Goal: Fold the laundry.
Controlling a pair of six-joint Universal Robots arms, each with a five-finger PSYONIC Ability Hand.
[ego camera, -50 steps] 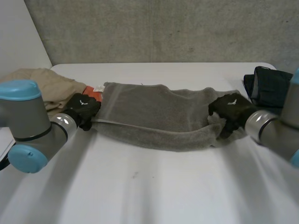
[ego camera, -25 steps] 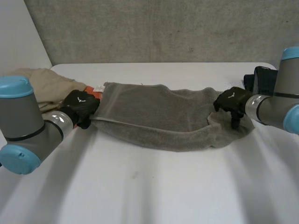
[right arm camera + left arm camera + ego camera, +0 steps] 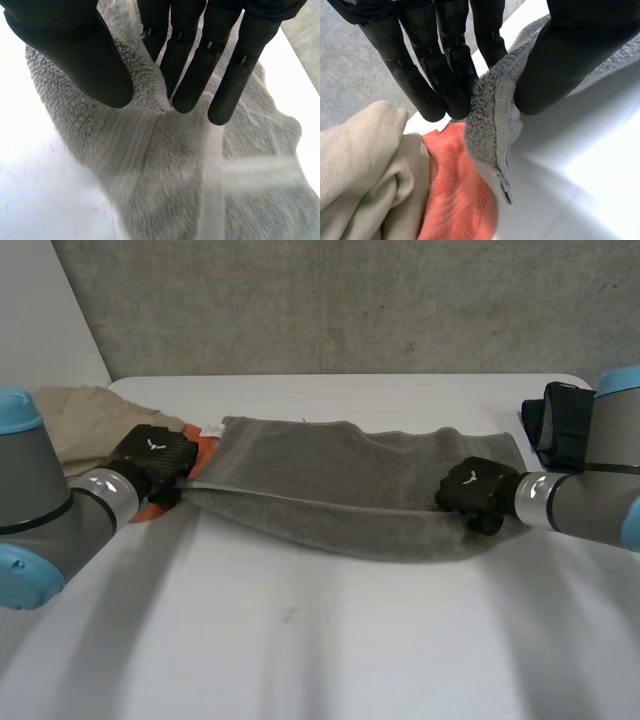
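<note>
Two hands on one grey towel (image 3: 320, 490), so where does it lie?
— Stretched across the counter (image 3: 330, 640). At its 9 o'clock end the left hand (image 3: 150, 458) has fingers (image 3: 445, 65) and thumb clamped on the corner hem. At 3 o'clock the right hand (image 3: 470, 490) pinches a raised fold.
— Anything hard to make out?
— An orange cloth (image 3: 460, 200) lies partly under the towel's corner, beside a beige garment (image 3: 90, 420). A dark garment (image 3: 560, 425) at 2 o'clock is partly behind the right arm.

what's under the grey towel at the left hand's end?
An orange cloth pokes out beneath the grey towel, against a beige garment. How far it runs under is covered.
</note>
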